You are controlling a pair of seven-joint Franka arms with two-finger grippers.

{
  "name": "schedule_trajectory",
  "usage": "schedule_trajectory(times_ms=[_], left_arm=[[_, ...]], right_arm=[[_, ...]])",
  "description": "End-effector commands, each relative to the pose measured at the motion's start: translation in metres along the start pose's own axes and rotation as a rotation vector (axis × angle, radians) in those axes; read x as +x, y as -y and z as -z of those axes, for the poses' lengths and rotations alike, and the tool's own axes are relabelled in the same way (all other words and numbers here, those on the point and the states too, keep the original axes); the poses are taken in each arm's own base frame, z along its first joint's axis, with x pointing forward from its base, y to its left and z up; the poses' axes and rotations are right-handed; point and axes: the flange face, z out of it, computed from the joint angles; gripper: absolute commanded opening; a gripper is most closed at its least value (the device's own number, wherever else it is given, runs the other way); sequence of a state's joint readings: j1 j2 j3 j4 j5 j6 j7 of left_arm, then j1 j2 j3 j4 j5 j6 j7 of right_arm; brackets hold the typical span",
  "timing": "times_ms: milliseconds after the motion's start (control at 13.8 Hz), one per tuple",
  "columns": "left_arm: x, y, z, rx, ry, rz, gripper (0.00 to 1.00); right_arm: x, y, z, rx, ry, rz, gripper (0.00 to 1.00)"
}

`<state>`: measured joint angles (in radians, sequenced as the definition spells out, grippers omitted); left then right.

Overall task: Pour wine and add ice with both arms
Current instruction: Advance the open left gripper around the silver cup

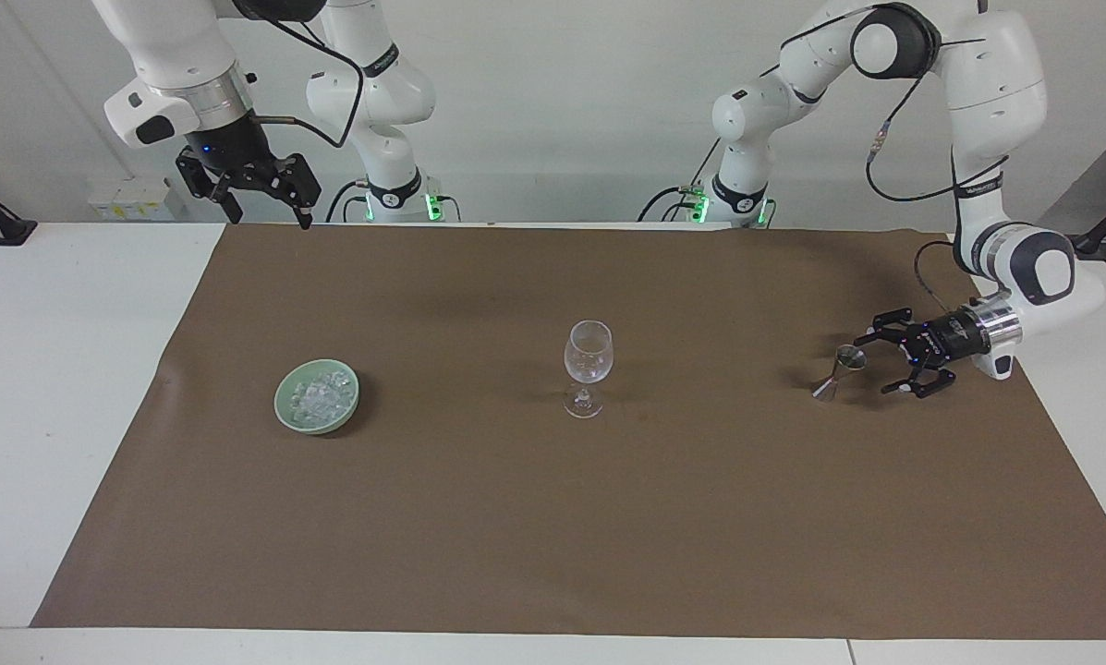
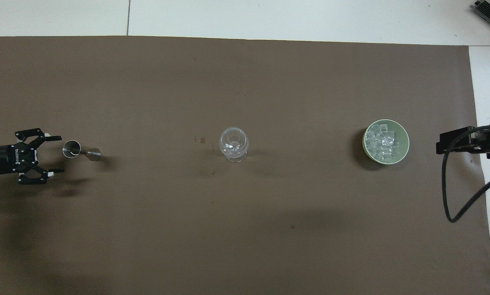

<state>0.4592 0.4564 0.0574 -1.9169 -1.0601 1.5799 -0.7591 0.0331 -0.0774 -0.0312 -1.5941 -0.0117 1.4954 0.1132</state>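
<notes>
Item 1: clear stemmed wine glass (image 1: pixel 589 368), upright at the centre of the brown paper table cover (image 1: pixel 553 517), apparently empty; taken as the dial's hub in the overhead view, it sits where either arm can reach it.

Item 2: small steel double-cone measuring cup (image 1: pixel 840 371), upright, at 9 o'clock from the glass, toward the left arm's end. Probably the wine measure, set out for a sideways grasp.

Item 3: pale green round bowl (image 1: pixel 317 395) at 3 o'clock from the glass, toward the right arm's end, holding the ice (image 1: pixel 320 395), a heap of small clear cubes, all in the bowl.

Item 4: left gripper (image 1: pixel 890 363), low and level, fingers spread wide, just beside the measuring cup and not touching it; it is lined up to take the cup's waist.

Item 5: right gripper (image 1: pixel 263 199), fingers apart and empty, high over the table cover's right edge, well apart from the bowl; this arm waits.
</notes>
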Motion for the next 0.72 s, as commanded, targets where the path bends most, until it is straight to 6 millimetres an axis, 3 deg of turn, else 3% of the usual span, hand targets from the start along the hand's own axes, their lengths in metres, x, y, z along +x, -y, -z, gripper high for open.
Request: schedule_trajectory(times_ms=[0, 650], left_arm=[[0.0062, 0.0003, -0.0029, 0.004, 0.063, -0.005, 1.0], [0.0135, 0.0026, -0.0088, -0.01, 0.091, -0.057, 1.0]], right_arm=[[-0.0066, -0.0011, 0.0008, 0.013, 0.002, 0.02, 1.0], [-0.0071, -0.0012, 0.0016, 0.013, 0.0, 0.02, 1.0]])
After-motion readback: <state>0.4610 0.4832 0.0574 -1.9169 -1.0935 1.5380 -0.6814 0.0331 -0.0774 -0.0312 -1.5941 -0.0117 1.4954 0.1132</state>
